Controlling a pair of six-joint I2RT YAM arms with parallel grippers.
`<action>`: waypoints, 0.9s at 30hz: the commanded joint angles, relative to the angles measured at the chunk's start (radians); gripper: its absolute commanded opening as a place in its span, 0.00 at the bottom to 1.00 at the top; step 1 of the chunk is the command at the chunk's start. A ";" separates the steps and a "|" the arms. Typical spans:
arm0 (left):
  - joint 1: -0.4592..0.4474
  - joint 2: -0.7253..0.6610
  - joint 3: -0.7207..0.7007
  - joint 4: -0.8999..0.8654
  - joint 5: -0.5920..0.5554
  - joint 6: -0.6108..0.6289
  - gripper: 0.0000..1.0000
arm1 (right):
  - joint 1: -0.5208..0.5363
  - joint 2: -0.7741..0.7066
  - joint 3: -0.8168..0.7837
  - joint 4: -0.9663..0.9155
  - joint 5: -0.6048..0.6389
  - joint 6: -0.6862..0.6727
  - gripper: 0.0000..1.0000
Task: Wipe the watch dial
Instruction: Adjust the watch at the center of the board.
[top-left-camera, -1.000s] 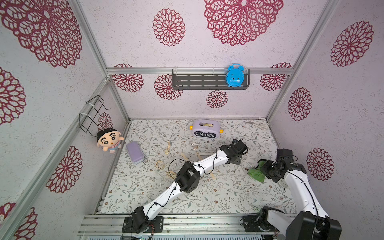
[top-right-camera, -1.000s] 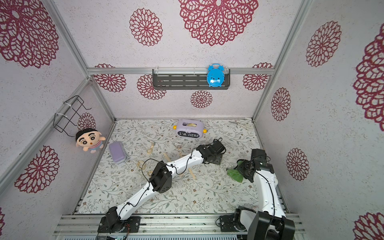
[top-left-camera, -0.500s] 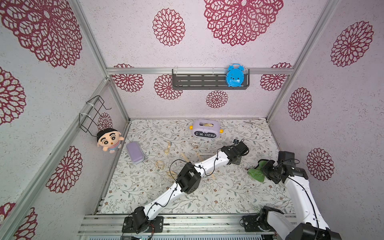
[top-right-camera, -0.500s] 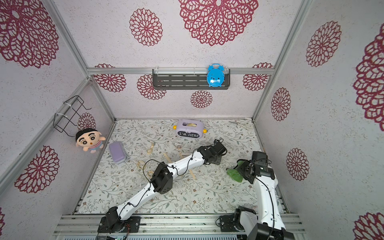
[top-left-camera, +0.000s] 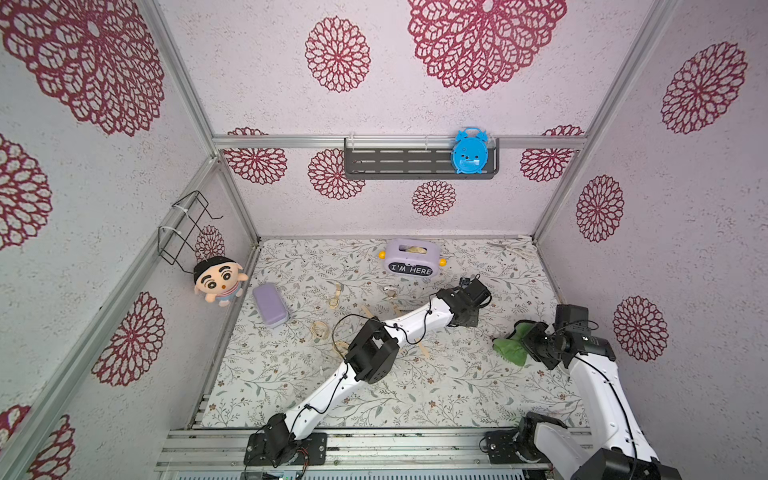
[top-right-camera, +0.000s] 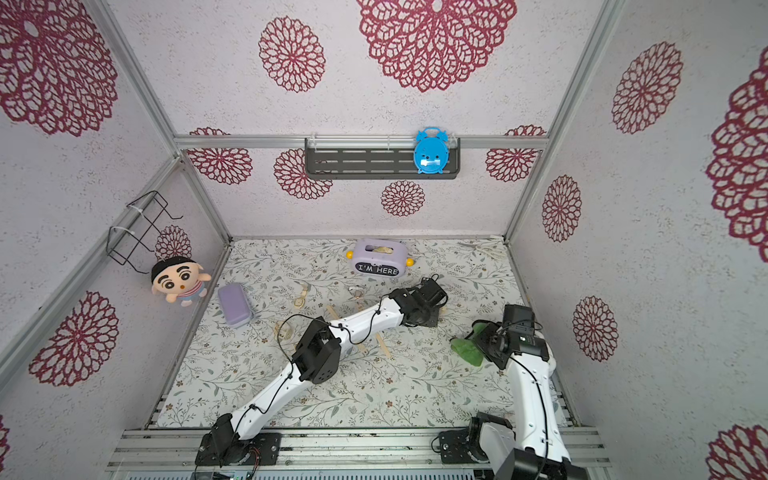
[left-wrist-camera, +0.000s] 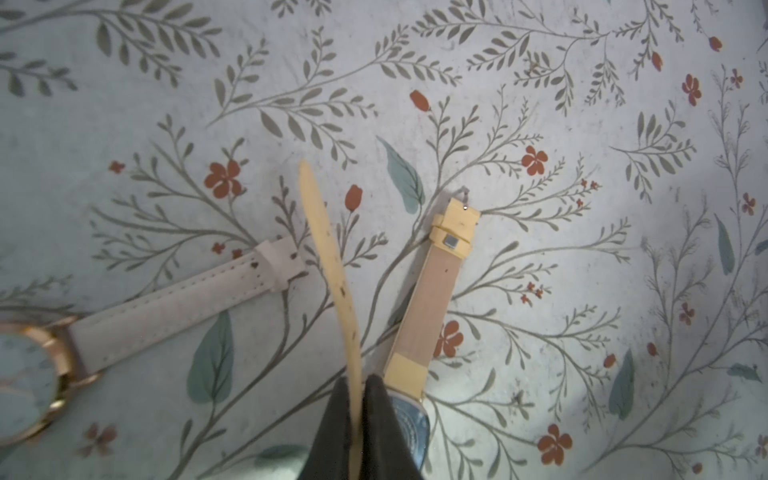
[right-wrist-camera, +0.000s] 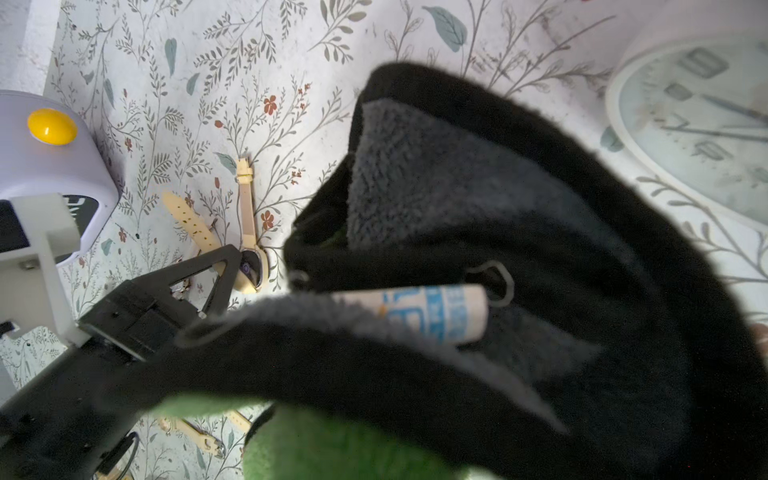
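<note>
Just in front of the purple box (top-left-camera: 410, 259), on the robot's side of it, the left fingers (left-wrist-camera: 372, 401) are pinched shut on one strap of the yellow watch (left-wrist-camera: 428, 291). Its dial (left-wrist-camera: 411, 424) sits low against the desk (left-wrist-camera: 582, 124), half hidden beside them. The right fingers (top-left-camera: 534, 340), further from the box, are clamped on the green cloth (top-left-camera: 509, 351). My worry is that thin, floppy strap. With nothing else steadying the watch, the cloth's push could swing the dial away or drag the strap out of the pinch.

Clock (top-left-camera: 469, 150) on shelf (top-left-camera: 395, 164) (right end), case (top-left-camera: 270, 304) left of box (top-left-camera: 411, 259)
</note>
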 joint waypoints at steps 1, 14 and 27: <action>0.010 -0.098 -0.054 -0.009 0.059 -0.023 0.05 | 0.000 0.005 0.039 0.023 -0.008 0.009 0.00; 0.045 -0.441 -0.392 0.130 0.236 -0.091 0.00 | 0.039 0.149 0.023 0.079 -0.082 -0.069 0.00; 0.067 -0.544 -0.579 0.261 0.469 -0.229 0.00 | 0.083 0.284 0.081 0.078 -0.095 -0.160 0.00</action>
